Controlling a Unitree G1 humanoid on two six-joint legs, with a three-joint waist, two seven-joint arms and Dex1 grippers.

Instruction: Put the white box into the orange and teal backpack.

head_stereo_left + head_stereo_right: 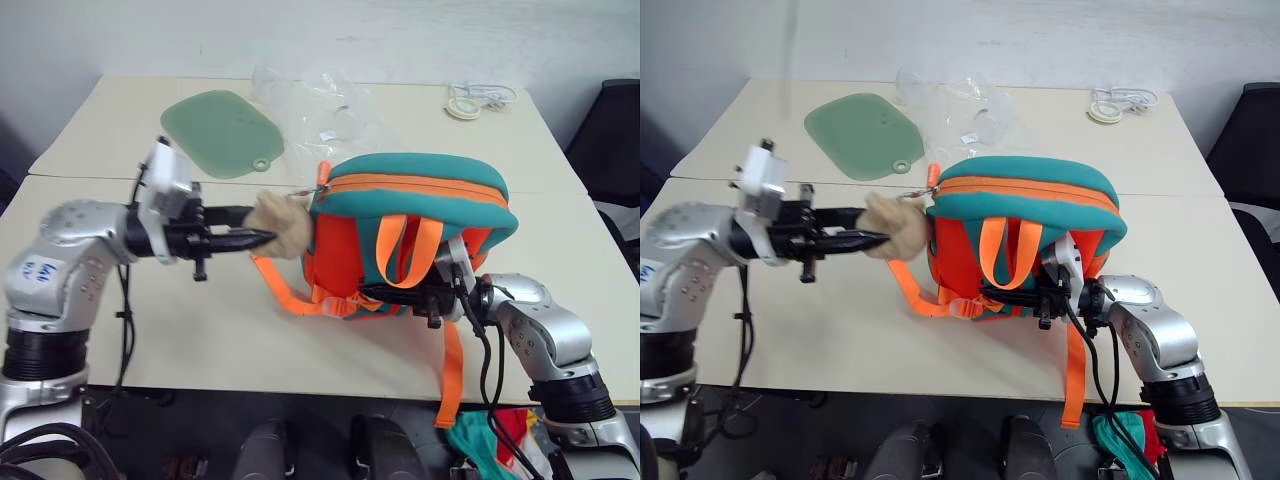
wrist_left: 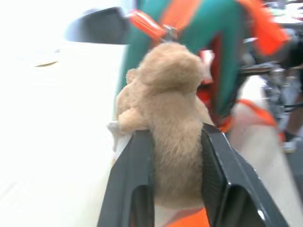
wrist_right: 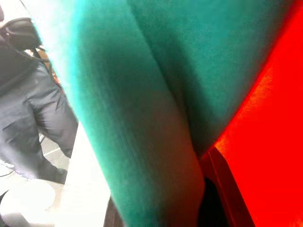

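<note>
The orange and teal backpack (image 1: 410,185) stands upright on the table with its straps facing me, its top zip line closed as far as I can see. A tan plush animal head (image 1: 285,225) hangs off its left side. My left gripper (image 1: 265,238) reaches in level from the left and is shut on that plush head (image 2: 165,80), one black finger (image 2: 135,179) on each side of it. My right gripper (image 1: 375,293) comes in from the right, low against the pack's base among the orange straps, shut on the backpack fabric (image 3: 156,118). The white box is out of view.
A pale green flat mat (image 1: 222,132) and a clear plastic bag (image 1: 315,105) lie behind the backpack. A coiled white cable (image 1: 470,100) sits at the far right of the table. A black chair (image 1: 615,130) stands past the right edge. A person's legs (image 3: 28,113) stand beside the table.
</note>
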